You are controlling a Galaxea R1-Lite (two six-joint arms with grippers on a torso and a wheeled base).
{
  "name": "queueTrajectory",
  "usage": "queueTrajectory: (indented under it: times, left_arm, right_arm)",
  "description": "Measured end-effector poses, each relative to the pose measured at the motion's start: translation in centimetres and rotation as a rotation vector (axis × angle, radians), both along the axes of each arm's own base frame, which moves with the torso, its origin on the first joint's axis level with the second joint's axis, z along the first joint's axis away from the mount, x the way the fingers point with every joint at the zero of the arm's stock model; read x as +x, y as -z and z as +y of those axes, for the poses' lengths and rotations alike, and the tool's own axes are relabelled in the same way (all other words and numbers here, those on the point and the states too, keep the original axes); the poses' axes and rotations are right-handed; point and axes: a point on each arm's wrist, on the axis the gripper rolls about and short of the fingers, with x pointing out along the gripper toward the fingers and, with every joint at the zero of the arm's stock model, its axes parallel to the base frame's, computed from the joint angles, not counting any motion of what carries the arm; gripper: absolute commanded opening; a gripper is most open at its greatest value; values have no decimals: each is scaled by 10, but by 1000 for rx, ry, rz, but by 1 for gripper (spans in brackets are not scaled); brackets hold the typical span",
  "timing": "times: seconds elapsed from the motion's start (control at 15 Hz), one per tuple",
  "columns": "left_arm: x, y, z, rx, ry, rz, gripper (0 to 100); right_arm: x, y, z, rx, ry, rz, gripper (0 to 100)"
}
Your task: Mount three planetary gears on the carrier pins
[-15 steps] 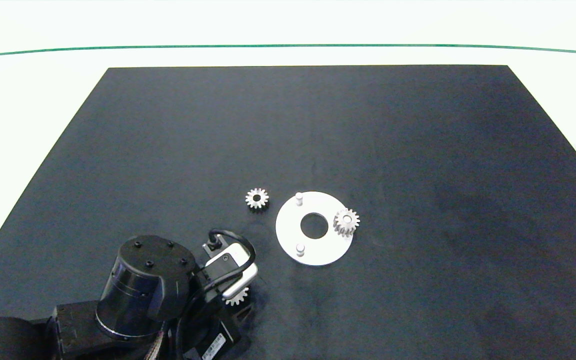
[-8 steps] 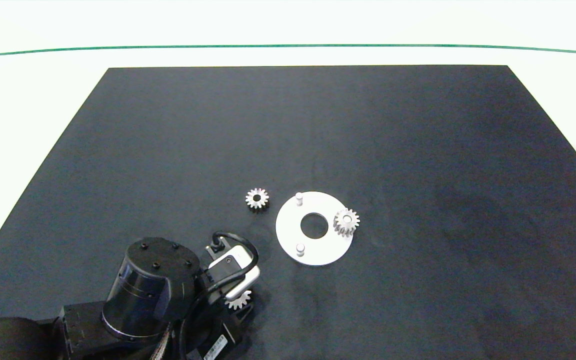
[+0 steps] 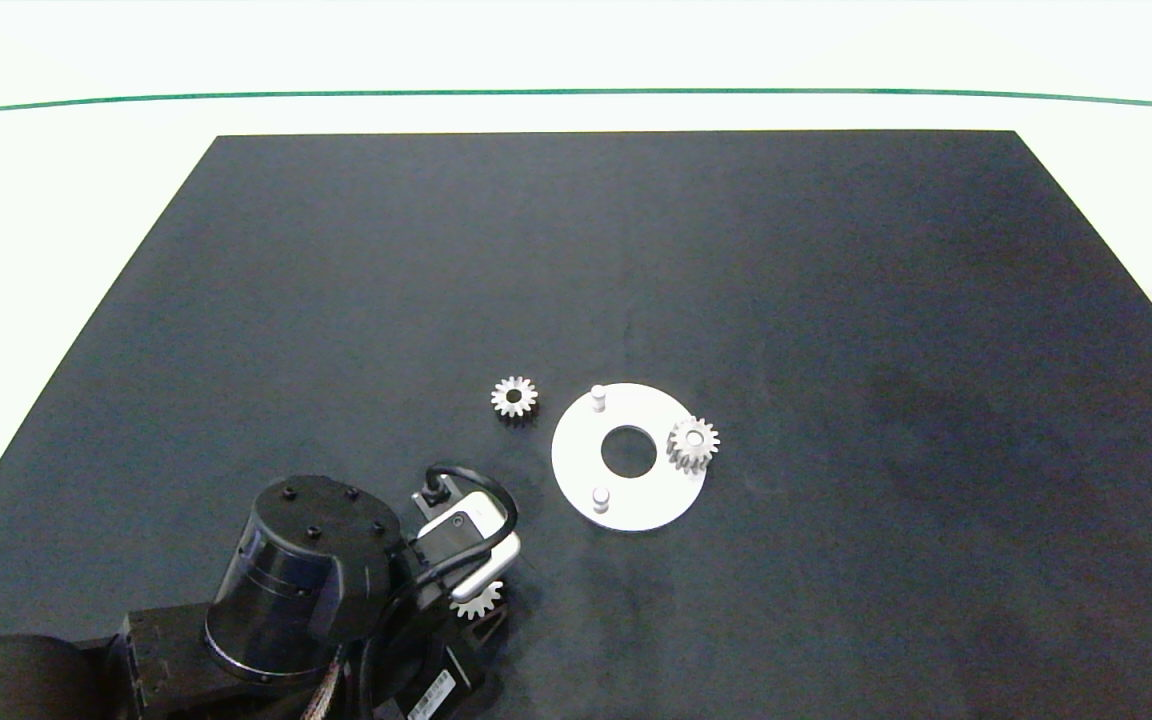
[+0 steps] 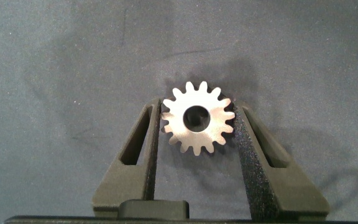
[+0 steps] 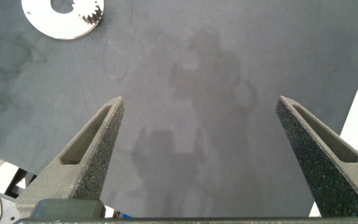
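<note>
Left wrist view is showing the left pincer (image 4: 197, 121) closing on a planetary gear (image 4: 198, 117), teeth touching both fingers, near the worktop's (image 3: 836, 300) front edge. One gear (image 3: 693, 443) is sitting on the white disc (image 3: 626, 495); the next move is calling for lifting the one in the left pincer onto a bare carrier pin (image 3: 599, 497). The right pincer (image 5: 204, 112) is hanging wide open, well apart.

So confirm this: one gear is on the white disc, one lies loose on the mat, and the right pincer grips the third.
Wrong arm. The left pincer grips the third gear, as the left wrist view shows; the right pincer is open. Otherwise correct: one gear on the white disc, one loose on the mat.
</note>
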Motion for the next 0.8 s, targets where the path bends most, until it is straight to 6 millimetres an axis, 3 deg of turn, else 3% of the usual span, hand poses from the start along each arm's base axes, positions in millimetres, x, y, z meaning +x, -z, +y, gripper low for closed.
queueTrajectory:
  times: [0.47, 0.8]
  left_arm:
    - [0, -1, 0, 1, 3, -1, 3]
    - [2, -9, -3, 10, 8, 0, 0]
  right_arm:
    - [1, 4, 1, -9, -2, 17, 100]
    - [3, 13, 2, -26, -1, 47, 100]
